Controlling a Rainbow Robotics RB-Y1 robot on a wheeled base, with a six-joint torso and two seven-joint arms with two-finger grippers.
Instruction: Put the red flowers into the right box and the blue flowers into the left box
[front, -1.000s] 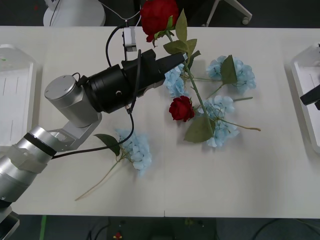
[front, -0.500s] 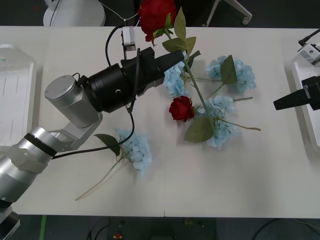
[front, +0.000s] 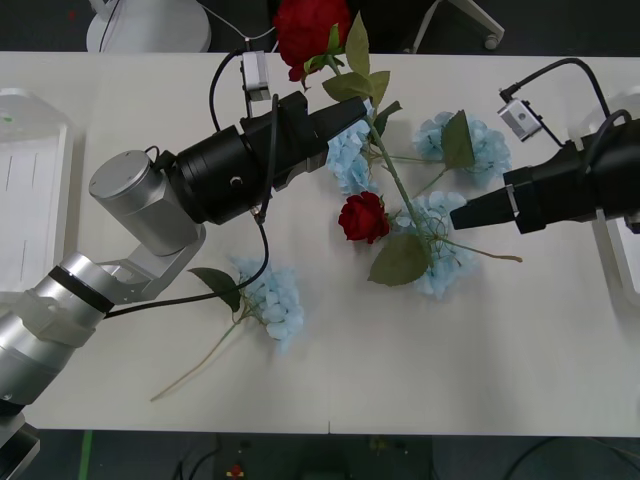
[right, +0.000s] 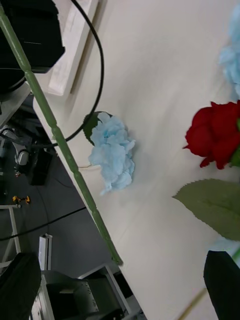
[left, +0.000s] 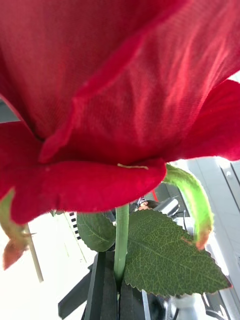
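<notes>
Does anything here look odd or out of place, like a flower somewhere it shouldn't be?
Nothing looks damaged. One red rose is up off the table, its stem clamped in the left gripper. The other flowers lie in a loose tangle mid-table, a small red rose among blue clusters, unsorted.

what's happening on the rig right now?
Flower sorting. The left tool is shut on the stem of a red rose, held up above the table. The right tool has come in from the right, open, by the pile of blue flowers and another red rose. One blue cluster lies apart. No flower is boxed yet.
</notes>
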